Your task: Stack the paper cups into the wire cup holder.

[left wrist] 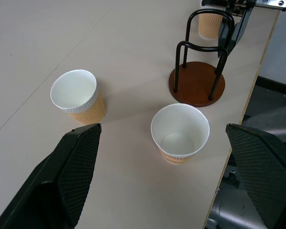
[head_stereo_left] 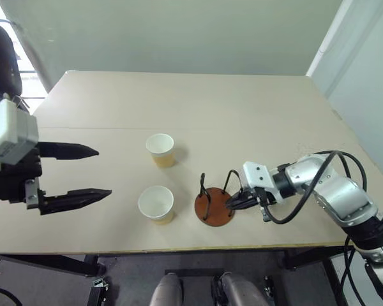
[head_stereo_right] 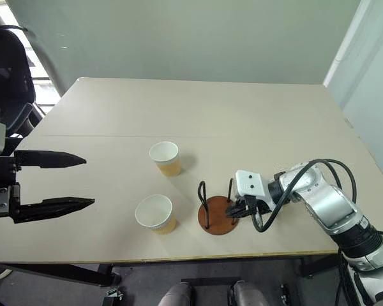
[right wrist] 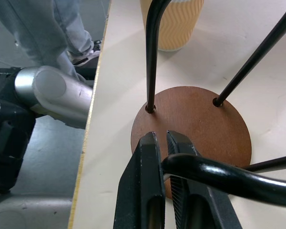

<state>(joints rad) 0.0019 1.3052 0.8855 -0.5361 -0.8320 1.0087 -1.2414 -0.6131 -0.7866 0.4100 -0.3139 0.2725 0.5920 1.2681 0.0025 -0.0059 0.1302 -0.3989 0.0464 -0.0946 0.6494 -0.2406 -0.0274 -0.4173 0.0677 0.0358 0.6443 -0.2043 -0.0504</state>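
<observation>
My right claw (head_stereo_left: 233, 203) sits low and right of centre in the left eye frame, at the right edge of the holder (head_stereo_left: 214, 205). Its two fingers are pinched nearly together around the nearest wire loop (right wrist: 214, 174); in the right wrist frame that black wire crosses just in front of the fingertips, above the brown disc (right wrist: 195, 121).

My left claw (head_stereo_left: 92, 172) hangs at the left edge of the frame, well apart from the cups, its fingers spread wide with nothing between them.

The holder stands on the table (head_stereo_left: 179, 102) near the front edge, lower centre of the frame, upright, with no cup inside it.

The near cup (head_stereo_left: 156, 204) stands upright just left of the holder, apart from it. The far cup (head_stereo_left: 161, 150) stands upright above it in the frame, toward the middle of the table. In the left wrist frame a third cup (left wrist: 209, 26) shows at the top, behind the holder's loops; I cannot tell whether it touches the holder.

In the upper left of the right wrist frame a person's legs (right wrist: 47, 28) stand by the table edge.
</observation>
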